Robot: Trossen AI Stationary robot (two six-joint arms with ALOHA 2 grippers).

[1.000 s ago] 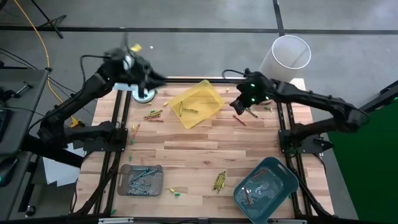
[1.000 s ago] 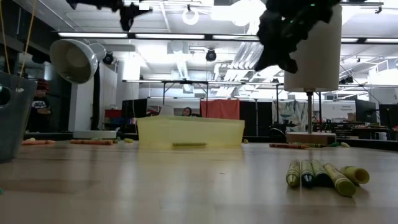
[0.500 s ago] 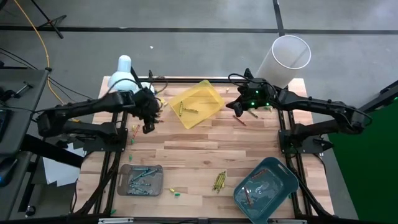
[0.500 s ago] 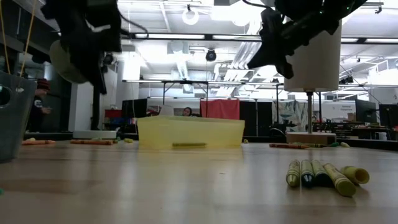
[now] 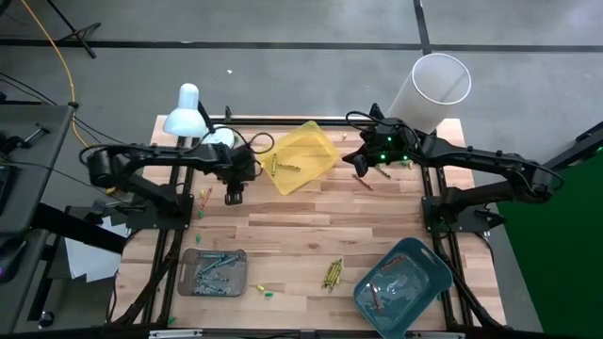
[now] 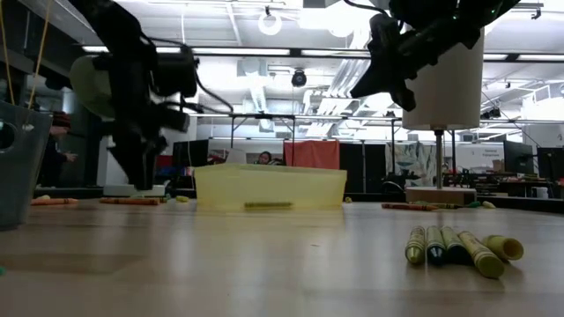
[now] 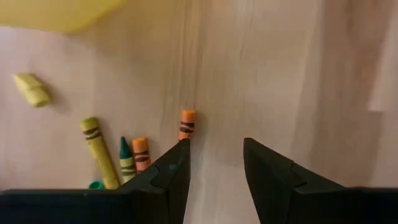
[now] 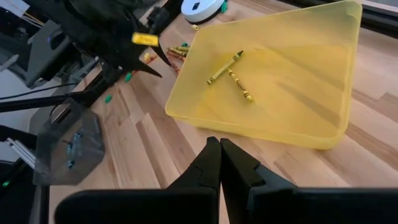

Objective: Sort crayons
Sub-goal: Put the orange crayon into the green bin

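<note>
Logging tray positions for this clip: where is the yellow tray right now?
In the high view the yellow tray sits at the table's far middle, between the left gripper and the right gripper, with two crayons inside.

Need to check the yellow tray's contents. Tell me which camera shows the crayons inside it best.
The right wrist view: it looks into the yellow tray, showing two yellow crayons crossed. The high view shows them tiny; the low view shows one through the wall; the left wrist view, none.

No text, label, brand, number or sign can be read in any view.
</note>
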